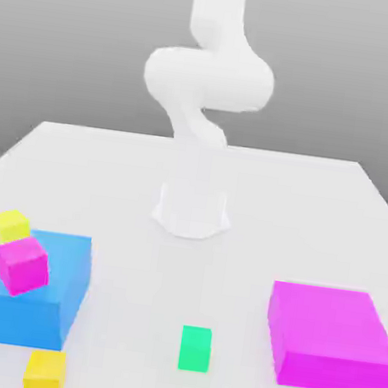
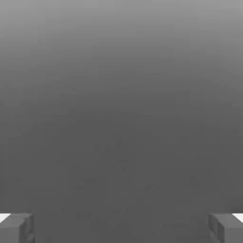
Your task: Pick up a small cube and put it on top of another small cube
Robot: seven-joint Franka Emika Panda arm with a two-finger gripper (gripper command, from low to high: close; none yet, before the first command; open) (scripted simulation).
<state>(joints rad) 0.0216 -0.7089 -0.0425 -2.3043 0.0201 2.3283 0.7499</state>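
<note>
On the exterior view's left we see a big blue block [image 1: 41, 298] lying on the white table [image 1: 318, 196]. At its far left corner sits a lemon-yellow cube [image 1: 9, 226], and a magenta cube [image 1: 23, 265] rests tilted on the block's top, touching the lemon one. Just in front of the blue block, at the near edge, the golden cube [image 1: 45, 372] stands alone on the table. Moving right, the green cube [image 1: 195, 348] sits on the table near the middle, well apart from the golden cube. Behind it, farther off, the white arm [image 1: 208, 79] rises from its base. On the right lies a big magenta block [image 1: 329, 336]. In the hand view the gripper [image 2: 121, 228] has its fingers [image 2: 16, 228] spread wide apart with nothing between them.
</note>
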